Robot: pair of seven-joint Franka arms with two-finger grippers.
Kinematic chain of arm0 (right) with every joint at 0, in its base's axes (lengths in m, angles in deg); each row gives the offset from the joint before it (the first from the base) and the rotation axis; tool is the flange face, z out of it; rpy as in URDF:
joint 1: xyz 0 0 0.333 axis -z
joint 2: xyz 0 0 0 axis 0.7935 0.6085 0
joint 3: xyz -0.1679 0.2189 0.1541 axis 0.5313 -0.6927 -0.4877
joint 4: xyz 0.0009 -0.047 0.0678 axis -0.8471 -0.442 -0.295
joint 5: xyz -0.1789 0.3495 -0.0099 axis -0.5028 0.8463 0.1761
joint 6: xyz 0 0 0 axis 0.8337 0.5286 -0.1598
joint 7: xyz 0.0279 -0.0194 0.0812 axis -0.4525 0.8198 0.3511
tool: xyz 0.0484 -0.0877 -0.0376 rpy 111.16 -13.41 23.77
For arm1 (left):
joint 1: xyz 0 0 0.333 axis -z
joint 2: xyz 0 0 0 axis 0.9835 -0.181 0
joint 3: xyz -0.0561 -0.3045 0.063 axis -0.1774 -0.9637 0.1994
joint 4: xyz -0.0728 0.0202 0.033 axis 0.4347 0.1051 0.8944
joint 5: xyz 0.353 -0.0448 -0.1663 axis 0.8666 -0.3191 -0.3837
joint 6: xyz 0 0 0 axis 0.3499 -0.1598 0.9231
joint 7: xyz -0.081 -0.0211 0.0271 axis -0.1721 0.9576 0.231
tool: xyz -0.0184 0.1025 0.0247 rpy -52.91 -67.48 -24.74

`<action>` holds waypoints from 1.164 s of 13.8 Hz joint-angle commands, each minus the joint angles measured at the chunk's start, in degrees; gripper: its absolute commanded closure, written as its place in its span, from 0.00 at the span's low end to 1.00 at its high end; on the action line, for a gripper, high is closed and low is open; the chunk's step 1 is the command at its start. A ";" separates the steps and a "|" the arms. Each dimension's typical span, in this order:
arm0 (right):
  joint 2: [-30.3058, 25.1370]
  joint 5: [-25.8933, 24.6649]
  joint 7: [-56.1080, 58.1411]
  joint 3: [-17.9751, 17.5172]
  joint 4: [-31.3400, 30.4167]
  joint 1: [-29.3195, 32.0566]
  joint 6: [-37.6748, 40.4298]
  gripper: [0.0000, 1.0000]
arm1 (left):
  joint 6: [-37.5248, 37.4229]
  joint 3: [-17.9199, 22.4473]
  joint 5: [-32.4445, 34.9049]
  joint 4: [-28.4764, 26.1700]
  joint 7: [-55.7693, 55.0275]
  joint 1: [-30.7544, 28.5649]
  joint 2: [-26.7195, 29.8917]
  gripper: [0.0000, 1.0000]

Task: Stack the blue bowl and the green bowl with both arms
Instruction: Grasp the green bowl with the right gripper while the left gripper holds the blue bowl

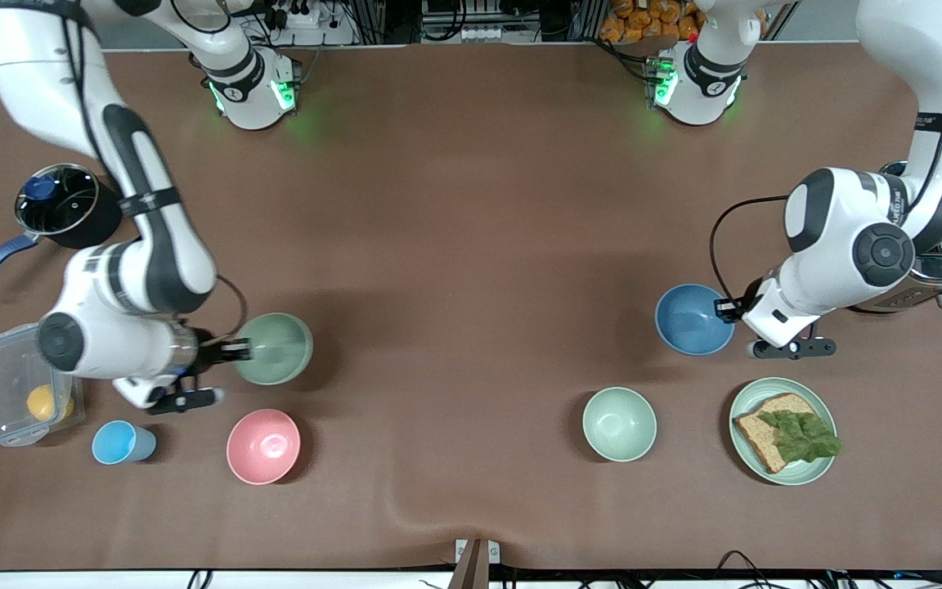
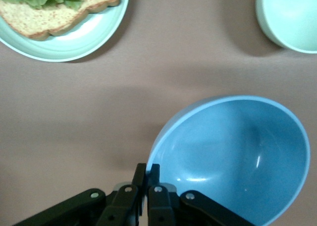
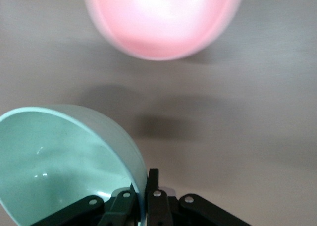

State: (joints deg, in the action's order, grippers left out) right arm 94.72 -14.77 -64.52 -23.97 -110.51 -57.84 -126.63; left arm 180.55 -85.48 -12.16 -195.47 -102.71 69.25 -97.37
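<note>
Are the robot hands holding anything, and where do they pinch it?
Yes. The left gripper pinches the blue bowl by its rim, and the right gripper pinches the green bowl by its rim.

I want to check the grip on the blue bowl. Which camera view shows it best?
The left wrist view: the left gripper is shut on the rim of the blue bowl, seen close. The front view shows most of the blue bowl but the grip is small there. The right wrist view does not show it.
</note>
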 commanded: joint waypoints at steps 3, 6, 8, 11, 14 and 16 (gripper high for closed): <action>1.94 5.39 -22.80 -0.17 -0.27 -11.17 -7.49 1.00 | -1.29 -1.41 -1.01 0.57 -2.02 0.04 0.77 1.00; 3.96 5.74 -34.76 -0.17 -0.27 -18.03 -13.20 1.00 | -1.29 -2.72 -1.01 1.62 -3.16 0.30 0.15 1.00; 5.81 8.19 -41.98 -0.17 -0.27 -21.73 -18.56 1.00 | -1.29 -3.52 -1.01 2.41 -5.71 0.48 -0.20 1.00; 6.96 13.99 -44.20 -0.17 -0.45 -25.77 -21.64 1.00 | -1.29 -3.52 -1.01 2.41 -7.64 2.32 -0.82 1.00; 8.80 14.80 -46.22 -0.08 -0.71 -27.63 -24.99 1.00 | -1.29 -3.52 -0.92 2.50 -10.28 3.64 -1.17 1.00; 8.89 14.62 -46.22 0.18 -0.71 -26.94 -24.82 0.46 | -1.29 -3.52 -0.92 2.68 -12.82 5.48 -1.52 1.00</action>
State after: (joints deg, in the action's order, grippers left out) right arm 103.29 -1.69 -110.37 -24.44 -111.35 -85.04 -150.96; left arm 180.44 -88.96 -12.17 -194.11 -113.08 73.23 -98.38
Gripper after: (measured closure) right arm 0.885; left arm 0.952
